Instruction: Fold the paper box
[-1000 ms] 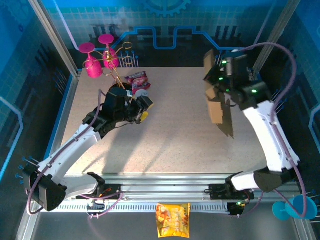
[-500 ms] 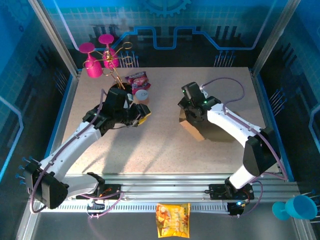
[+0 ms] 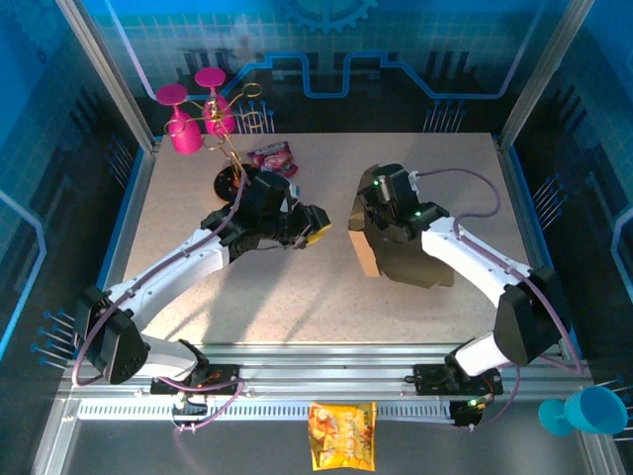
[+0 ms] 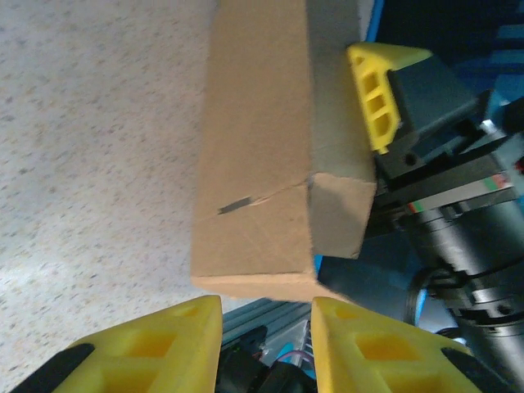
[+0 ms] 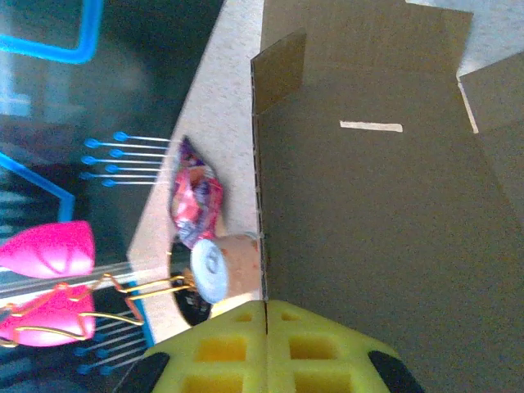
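- The paper box [image 3: 367,253] was just right of the middle of the surface [image 3: 247,297], raised and not lying flat. I couldn't tell whether its near lower edge touched down.
- My right hand [image 5: 266,318] had its fingers pressed together on one edge of the cardboard. The sheet ran straight into the seam between them, so I counted it as clamped on the box.
- My left hand [image 4: 266,313] sat just left of the box with its fingers apart and nothing between them. The near corner of the cardboard hung just beyond the tips.
- Progress, by my judgement, was early to middle. The left wrist view showed one narrow side wall turned at its crease against the wide panel. The right wrist view showed a broad main panel with its slot uncovered and its flaps loose and unlocked.
- Nothing yet read as a closed box. I judged that raising the other walls, tucking the tabs and bringing the lid over were all still to do.
- In the top view the long axis ran roughly far to near, leaning a little.
- One broad face was turned left towards my open hand and the other right. The gripped edge was at the far end.
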Controlling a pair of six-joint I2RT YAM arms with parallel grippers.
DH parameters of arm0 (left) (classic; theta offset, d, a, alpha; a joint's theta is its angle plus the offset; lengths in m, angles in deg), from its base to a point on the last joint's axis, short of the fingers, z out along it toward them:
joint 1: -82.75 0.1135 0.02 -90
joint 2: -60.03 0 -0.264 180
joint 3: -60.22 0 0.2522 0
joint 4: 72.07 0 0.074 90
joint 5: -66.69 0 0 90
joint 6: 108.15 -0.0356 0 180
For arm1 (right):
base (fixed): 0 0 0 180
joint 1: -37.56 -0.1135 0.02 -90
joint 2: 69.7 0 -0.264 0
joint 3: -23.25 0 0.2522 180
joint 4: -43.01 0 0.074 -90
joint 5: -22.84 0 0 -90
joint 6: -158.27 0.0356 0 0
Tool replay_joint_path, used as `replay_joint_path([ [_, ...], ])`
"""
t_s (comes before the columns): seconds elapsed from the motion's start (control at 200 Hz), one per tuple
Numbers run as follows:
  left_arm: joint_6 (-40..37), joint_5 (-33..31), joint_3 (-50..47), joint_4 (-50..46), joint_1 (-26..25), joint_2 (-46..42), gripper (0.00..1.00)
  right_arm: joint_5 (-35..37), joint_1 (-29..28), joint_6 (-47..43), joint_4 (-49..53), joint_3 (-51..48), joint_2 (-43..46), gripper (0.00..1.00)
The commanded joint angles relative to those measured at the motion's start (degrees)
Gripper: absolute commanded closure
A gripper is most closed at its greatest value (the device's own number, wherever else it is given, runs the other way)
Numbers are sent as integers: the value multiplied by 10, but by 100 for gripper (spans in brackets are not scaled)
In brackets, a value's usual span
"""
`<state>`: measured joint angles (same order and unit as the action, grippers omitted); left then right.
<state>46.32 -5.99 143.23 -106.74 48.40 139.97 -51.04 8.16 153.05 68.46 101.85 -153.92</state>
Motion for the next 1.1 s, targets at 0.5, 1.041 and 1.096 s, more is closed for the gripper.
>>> replay_joint_path([
  [0.5, -255, -181, 213, -279, -103, 77, 40, 32, -11, 51, -102, -16, 6, 100],
  [1.041, -382, -486, 138, -120, -256, 59, 13, 97, -4, 120, 313, 247, -30, 100],
  [1.096, -412, -514, 113, -64, -266, 51, 13, 101, -1, 121, 353, 297, -54, 100],
])
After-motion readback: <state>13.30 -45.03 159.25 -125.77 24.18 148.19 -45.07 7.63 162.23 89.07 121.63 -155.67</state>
